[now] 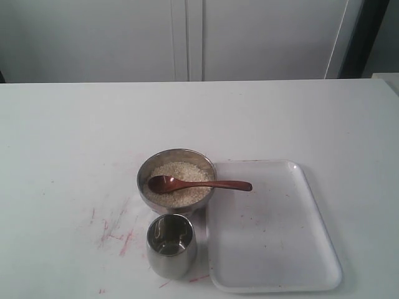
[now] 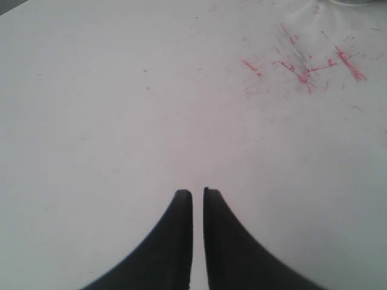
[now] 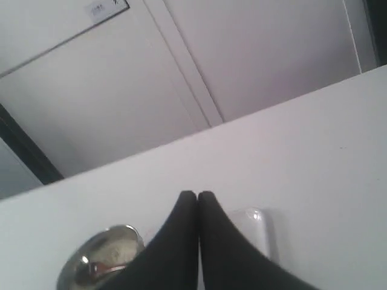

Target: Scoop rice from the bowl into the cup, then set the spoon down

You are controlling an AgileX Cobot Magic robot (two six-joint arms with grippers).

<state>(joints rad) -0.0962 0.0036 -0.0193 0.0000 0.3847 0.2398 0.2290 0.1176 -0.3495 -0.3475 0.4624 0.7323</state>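
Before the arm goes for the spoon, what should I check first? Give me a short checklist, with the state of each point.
1. Spoon free to grasp: ok, handle sticks out over the bowl rim.
2. Rice in the bowl: ok.
3. Cup upright near the bowl: ok.
4. Right gripper open for grasping: not ok, shut.
5. Left gripper empty: ok, shut on nothing.

- Steel bowl [image 3: 103, 254]: 3 o'clock side hidden behind the right gripper [image 3: 197, 194].
- White tray [image 3: 254, 226]: mostly hidden likewise.
- Cabinet label [image 3: 100, 8]: blurred, cut by the edge.
- Steel rim [image 2: 354, 2]: cut off; which vessel, unclear.
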